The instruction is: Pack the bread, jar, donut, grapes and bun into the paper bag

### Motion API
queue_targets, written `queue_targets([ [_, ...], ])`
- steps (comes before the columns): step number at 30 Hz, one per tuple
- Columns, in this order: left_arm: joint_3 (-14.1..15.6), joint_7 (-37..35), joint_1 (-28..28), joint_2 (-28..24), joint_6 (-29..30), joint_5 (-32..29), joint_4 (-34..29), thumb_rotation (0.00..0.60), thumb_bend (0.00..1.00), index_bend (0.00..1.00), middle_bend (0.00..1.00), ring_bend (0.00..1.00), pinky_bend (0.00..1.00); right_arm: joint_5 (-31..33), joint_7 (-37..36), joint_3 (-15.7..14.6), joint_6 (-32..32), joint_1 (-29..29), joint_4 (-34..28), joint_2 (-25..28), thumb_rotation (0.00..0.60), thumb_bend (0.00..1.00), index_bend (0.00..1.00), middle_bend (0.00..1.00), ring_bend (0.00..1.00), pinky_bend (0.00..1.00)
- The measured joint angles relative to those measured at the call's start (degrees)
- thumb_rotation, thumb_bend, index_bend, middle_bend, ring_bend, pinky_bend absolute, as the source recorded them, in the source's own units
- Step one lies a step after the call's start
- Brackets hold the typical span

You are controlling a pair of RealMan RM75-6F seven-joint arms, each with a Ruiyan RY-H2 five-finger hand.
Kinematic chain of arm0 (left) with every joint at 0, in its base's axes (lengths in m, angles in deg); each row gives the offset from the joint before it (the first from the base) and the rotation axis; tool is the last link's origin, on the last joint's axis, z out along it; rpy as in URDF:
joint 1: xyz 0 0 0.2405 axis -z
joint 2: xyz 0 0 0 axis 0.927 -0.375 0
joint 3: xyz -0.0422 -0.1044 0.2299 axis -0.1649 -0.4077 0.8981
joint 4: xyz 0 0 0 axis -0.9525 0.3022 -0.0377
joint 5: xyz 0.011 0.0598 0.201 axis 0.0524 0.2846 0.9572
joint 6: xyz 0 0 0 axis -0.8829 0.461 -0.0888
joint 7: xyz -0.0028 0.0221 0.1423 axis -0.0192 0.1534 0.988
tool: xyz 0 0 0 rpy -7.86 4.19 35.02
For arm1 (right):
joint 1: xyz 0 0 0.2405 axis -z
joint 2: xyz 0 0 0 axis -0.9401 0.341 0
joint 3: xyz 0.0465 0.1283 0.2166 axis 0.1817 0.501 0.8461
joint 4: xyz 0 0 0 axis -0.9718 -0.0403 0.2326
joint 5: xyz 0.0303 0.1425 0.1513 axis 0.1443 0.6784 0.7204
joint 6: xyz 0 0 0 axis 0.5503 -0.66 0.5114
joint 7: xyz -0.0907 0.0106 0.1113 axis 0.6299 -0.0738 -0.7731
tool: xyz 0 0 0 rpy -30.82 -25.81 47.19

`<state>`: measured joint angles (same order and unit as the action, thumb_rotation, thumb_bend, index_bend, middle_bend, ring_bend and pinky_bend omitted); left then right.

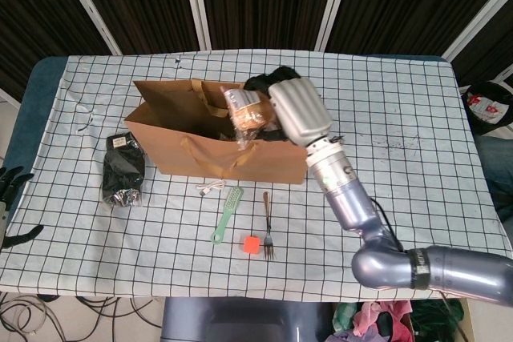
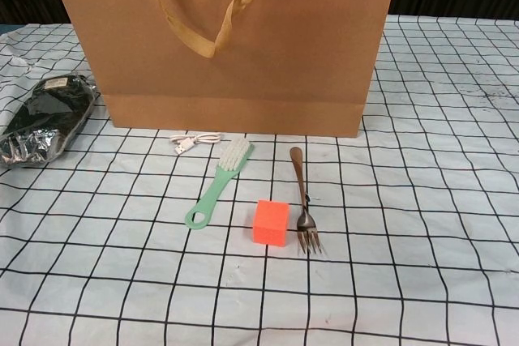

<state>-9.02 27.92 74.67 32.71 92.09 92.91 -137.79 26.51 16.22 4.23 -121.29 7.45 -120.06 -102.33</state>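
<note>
While the right hand [image 1: 295,108] is hovering over the open mouth of the paper bag [image 1: 240,154], it is grasping a plastic-wrapped bread item [image 1: 246,114] between its dark fingers. Whether this is the bread or the bun cannot be told from the head view. The wrapped item is sitting on the left side of the hand, directly above the bag's opening and between its two long walls, with its long axis running roughly upright. That is the relation the next move depends on: judging by position, the item only needs lowering and letting go to land inside. The right arm is reaching in from the lower right, forearm angled up and left across the bag's near right corner. Something pale is already lying inside the bag. The left hand [image 1: 10,198] is hovering at the table's far left edge, fingers apart, holding nothing, well away from the bag. The chest view is showing neither hand.
</note>
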Motion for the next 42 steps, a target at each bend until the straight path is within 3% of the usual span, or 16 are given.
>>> queue_targets([
  [5, -0.06, -1.04, -0.22, -0.45, 0.3, 0.0, -0.1, 0.6, 0.1, 0.18, 0.09, 0.03, 0.08, 1.01, 2.05, -1.49, 1.07, -3.63, 5.05, -4.96, 0.6, 0.35, 0.44, 0.33, 0.31, 0.2],
  [10, -0.08, -1.6, -0.33, -0.59, 0.44, 0.14, 0.0, 0.6, 0.1, 0.18, 0.09, 0.03, 0.08, 2.74, 4.0, -2.58, 1.05, -5.28, 7.46, -7.38, 0.6, 0.19, 0.13, 0.08, 0.17, 0.2],
  [13, 0.01, -1.48, -0.27, -0.6, 0.2, 0.14, -0.06, 0.6, 0.1, 0.18, 0.09, 0.03, 0.08, 5.48, 4.84, -2.68, 1.36, -5.65, 7.67, -7.17, 0.6, 0.13, 0.02, 0.01, 0.13, 0.2],
  [18, -0.03, -0.88, -0.22, -0.39, 0.12, -0.08, -0.15, 0.6, 0.1, 0.18, 0.09, 0.03, 0.08, 8.68, 5.69, -2.61, 1.77, -5.42, 6.38, -4.34, 0.6, 0.08, 0.0, 0.0, 0.12, 0.2],
  [26, -0.04, -0.32, -0.19, -0.08, 0.2, -0.04, -0.11, 0.6, 0.1, 0.18, 0.09, 0.03, 0.08, 8.24, 4.91, -1.72, -1.61, -1.63, 0.85, 2.85, 0.6, 0.08, 0.0, 0.01, 0.13, 0.2],
  [31, -0.17, -0.2, -0.12, 0.1, 0.23, -0.14, 0.02, 0.6, 0.1, 0.18, 0.09, 0.03, 0.08, 5.28, 4.0, -1.71, -7.37, 4.89, -4.25, 10.64, 0.6, 0.12, 0.0, 0.1, 0.21, 0.2],
  [35, -0.32, -0.08, -0.17, 0.44, 0.64, -0.12, 0.14, 0.6, 0.1, 0.17, 0.09, 0.03, 0.08, 1.69, 1.3, -3.06, -10.89, 12.83, -6.83, 17.04, 0.6, 0.14, 0.0, 0.11, 0.22, 0.2],
  [38, -0.42, -0.09, -0.21, 0.67, 0.96, 0.0, 0.14, 0.6, 0.1, 0.16, 0.09, 0.03, 0.08, -2.36, -2.15, -6.05, -11.74, 19.86, -7.52, 21.41, 0.6, 0.15, 0.0, 0.11, 0.22, 0.2],
  [42, -0.49, 0.2, -0.29, 1.38, 1.68, 0.5, 0.4, 0.6, 0.1, 0.16, 0.09, 0.03, 0.08, -9.96, -6.11, -13.61, -13.02, 29.4, -5.64, 23.85, 0.6, 0.16, 0.0, 0.11, 0.22, 0.2],
])
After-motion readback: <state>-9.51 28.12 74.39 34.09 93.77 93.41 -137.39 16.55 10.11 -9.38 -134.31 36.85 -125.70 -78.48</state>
